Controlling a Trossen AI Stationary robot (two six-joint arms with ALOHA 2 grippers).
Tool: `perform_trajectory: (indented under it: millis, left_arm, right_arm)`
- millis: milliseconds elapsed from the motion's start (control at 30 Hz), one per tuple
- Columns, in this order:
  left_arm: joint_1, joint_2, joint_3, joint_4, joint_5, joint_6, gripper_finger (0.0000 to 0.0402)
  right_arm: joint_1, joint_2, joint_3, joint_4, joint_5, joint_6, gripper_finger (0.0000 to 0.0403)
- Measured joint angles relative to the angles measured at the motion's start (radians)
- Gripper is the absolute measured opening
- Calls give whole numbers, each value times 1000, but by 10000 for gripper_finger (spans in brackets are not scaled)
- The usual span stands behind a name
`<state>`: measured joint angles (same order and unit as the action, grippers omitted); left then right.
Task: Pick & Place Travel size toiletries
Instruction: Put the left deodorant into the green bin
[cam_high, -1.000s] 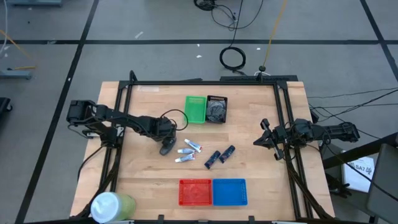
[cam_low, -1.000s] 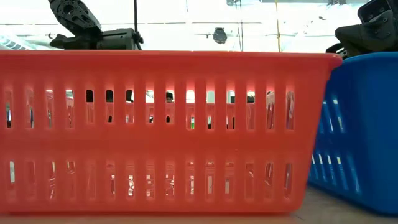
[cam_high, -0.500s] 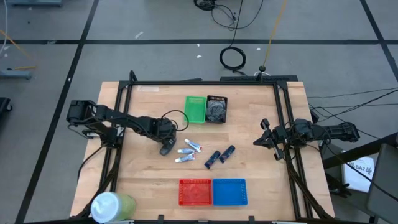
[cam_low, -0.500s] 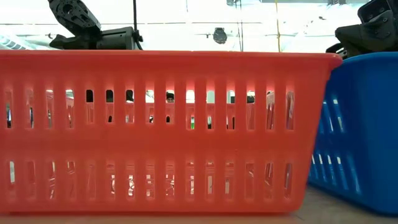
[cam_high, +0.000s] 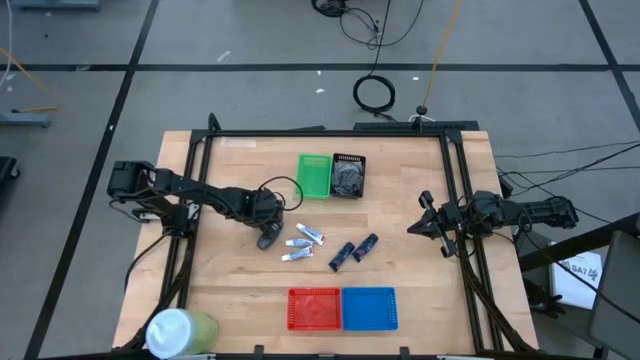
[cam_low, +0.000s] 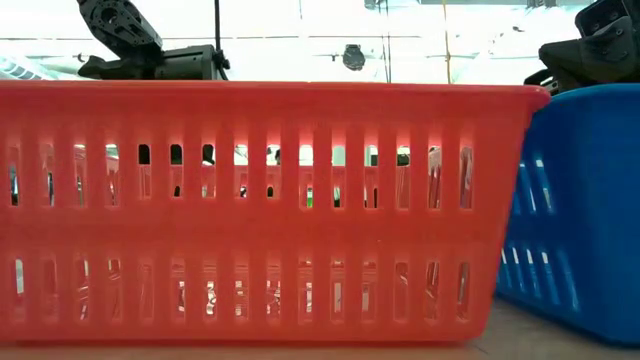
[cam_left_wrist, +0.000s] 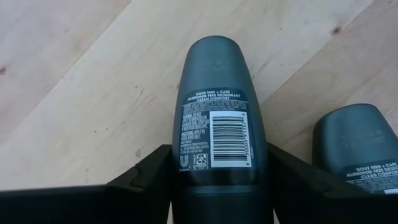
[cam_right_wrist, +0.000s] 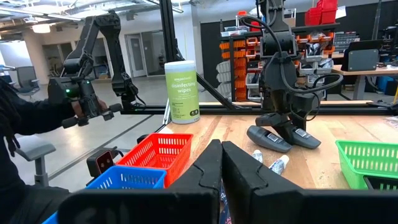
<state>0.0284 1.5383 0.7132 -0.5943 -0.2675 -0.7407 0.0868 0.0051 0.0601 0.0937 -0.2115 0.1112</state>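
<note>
2 grey oval containers lie on the table (cam_high: 420, 290); left gripper (cam_left_wrist: 217, 180) has one container (cam_left_wrist: 216, 118) between its fingers, right gripper (cam_right_wrist: 221, 163) sits closed.

- Even, bright overhead light fills the high view; the wooden surface (cam_high: 400, 190) reads pale, and only short soft shadows lie beside the arms.
- In the low view, strong backlight from the room behind washes the top of the picture nearly white, and the red tray (cam_low: 260, 210) glows where light passes its slots.
- In the left wrist view, the grey oval container (cam_left_wrist: 217, 118) is sharp, its barcode readable, with a dull sheen on its rounded end; the near dark fingers (cam_left_wrist: 146, 180) are soft.
- In the right wrist view, ceiling lamps glare at the far left, and the close fingers (cam_right_wrist: 205, 171) are blurred.
</note>
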Motion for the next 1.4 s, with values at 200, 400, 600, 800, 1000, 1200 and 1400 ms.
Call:
perform_trajectory:
  millis: [200,400,600,800,1000,1200,1400]
  left_arm:
    - [0,0,0,21,-3,37,195]
    - [0,2,37,11,0,70,195]
    - [0,2,104,12,0,133,200]
    - [0,1,176,-13,-5,196,196]
    - [0,0,237,-12,-41,260,196]
    - [14,0,283,-8,-102,291,203]
    - [60,0,295,85,-102,329,196]
  right_arm:
    - [0,0,0,0,0,0,0]
    - [0,0,0,0,0,0,0]
    - [0,0,0,0,0,0,0]
    - [0,0,0,0,0,0,0]
    - [0,0,0,0,0,0,0]
    - [0,0,0,0,0,0,0]
    - [0,0,0,0,0,0,0]
